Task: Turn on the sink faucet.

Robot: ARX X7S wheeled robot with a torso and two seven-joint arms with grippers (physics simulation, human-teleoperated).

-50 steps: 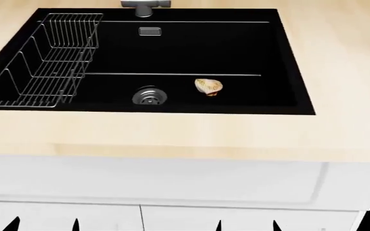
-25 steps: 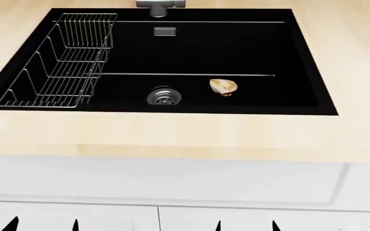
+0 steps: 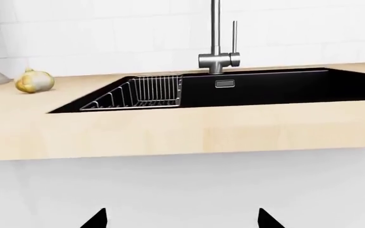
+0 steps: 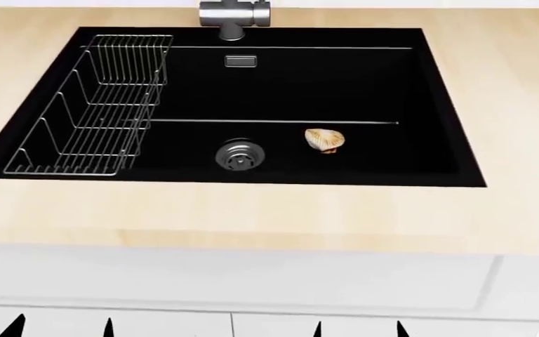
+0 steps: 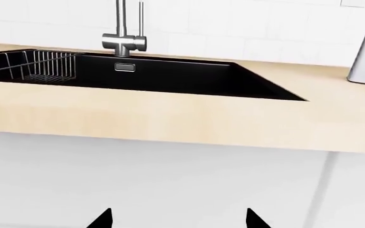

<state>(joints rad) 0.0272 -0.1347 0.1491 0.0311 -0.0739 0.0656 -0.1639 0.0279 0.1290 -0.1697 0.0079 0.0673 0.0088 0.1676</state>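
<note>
Head view looks down on the black sink [image 4: 438, 105] set in a pale wooden counter [image 4: 250, 217]. The faucet [image 4: 235, 14] stands at the middle of the sink's far rim, only its horizontal body and base showing at the top edge of the picture. Just below it on the far wall of the basin sits the small steel overflow plate [image 4: 241, 61]. A wire rack [image 4: 92, 112] fills the left part of the basin, the round drain [image 4: 239, 154] lies near the front, and a small tan object [image 4: 325, 140] rests on the basin floor to the right of the drain, apart from it.

Both arms are held low, in front of the white cabinet [image 4: 250, 281] and below counter level. Of the left gripper [image 3: 182, 219] only two dark fingertips show, pointing up and spread apart, holding nothing. The right gripper [image 5: 178, 218] looks the same: two tips apart, nothing between them. Both are well apart from the faucet.

In the left wrist view the faucet's thin neck and slim upright lever rise before a white tiled wall [image 3: 106, 28], and a yellowish rounded object [image 3: 34, 81] sits on the counter beyond the rack end of the sink.
</note>
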